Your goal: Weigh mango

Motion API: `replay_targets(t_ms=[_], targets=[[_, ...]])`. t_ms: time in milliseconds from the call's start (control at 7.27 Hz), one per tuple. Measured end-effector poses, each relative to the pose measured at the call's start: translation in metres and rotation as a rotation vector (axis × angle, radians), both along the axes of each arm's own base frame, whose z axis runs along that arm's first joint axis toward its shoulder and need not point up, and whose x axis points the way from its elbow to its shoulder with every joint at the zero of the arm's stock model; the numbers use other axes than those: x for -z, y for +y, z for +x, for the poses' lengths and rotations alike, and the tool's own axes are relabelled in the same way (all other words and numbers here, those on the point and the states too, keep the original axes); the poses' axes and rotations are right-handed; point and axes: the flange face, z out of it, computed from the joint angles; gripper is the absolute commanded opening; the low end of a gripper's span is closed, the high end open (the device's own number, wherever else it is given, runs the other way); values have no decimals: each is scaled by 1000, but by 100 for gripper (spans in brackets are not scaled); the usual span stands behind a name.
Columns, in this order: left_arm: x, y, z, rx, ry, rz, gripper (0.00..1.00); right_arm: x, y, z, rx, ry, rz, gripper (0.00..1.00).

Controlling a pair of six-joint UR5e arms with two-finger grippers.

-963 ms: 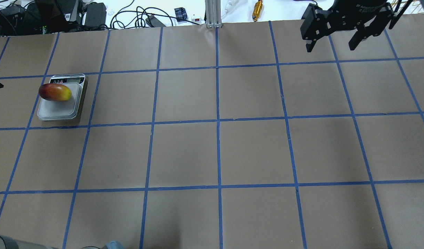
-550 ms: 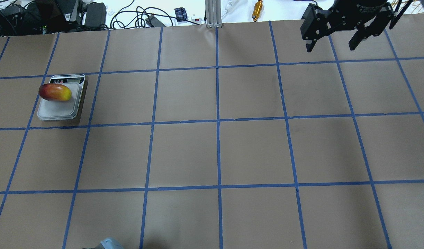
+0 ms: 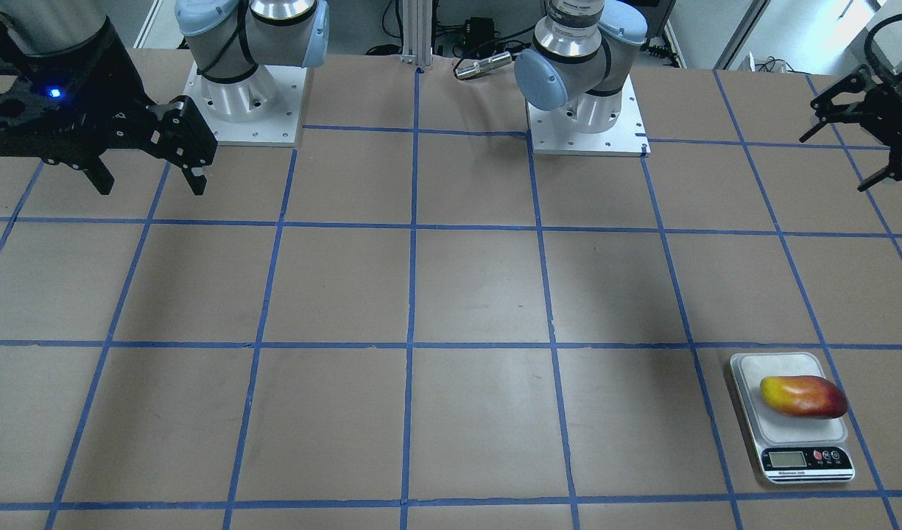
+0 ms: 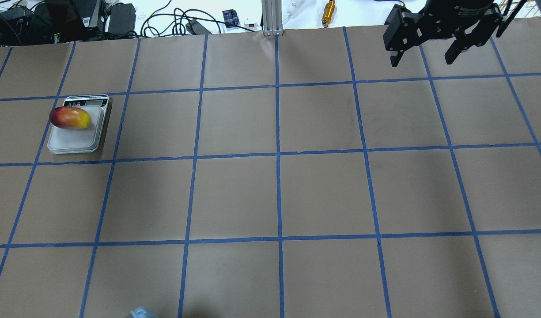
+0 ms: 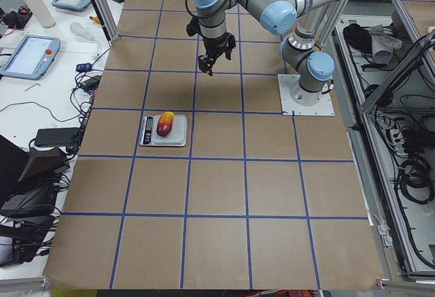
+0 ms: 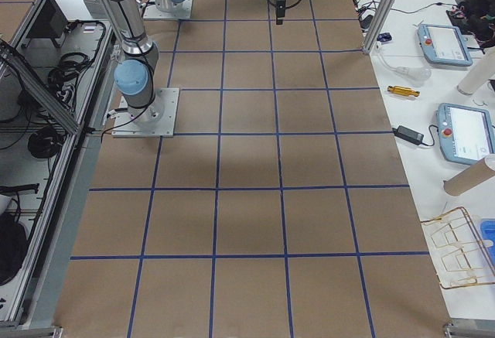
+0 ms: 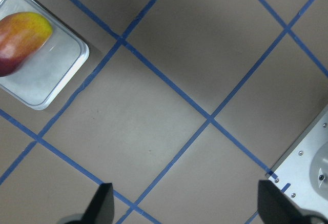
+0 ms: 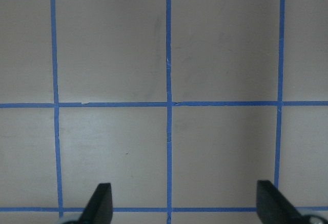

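The mango (image 4: 70, 118) lies on its side on the far part of the scale's plate (image 4: 73, 142), red end toward the table's left edge, next to the display. It also shows in the front view (image 3: 802, 396), on the scale (image 3: 778, 368), and in the left wrist view (image 7: 20, 39). My left gripper (image 3: 833, 163) is open and empty. It hangs high, back from the scale toward the robot's side, and is outside the overhead view. My right gripper (image 4: 424, 57) is open and empty, high over the far right of the table.
The table is brown paper with a blue tape grid. The two arm bases (image 3: 244, 96) (image 3: 587, 110) stand at the robot's side. An aluminium post (image 4: 270, 17), cables and a brass tool (image 4: 328, 12) lie beyond the far edge.
My left gripper has left the overhead view's left edge, and the left arm's elbow has drawn back at the bottom. The mango, the scale and the right gripper have not moved.
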Motion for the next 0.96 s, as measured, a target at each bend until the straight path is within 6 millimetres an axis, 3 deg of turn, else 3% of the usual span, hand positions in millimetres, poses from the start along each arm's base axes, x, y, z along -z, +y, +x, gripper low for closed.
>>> replay_targets(t_ms=[550,963], targets=[[-8,-10,-134,-204,-60,3,100,-1,0,0,0,0,-1,100],[-4,-5,-218,-396,-106,3,100,-1,0,0,1,-1,-1,100]])
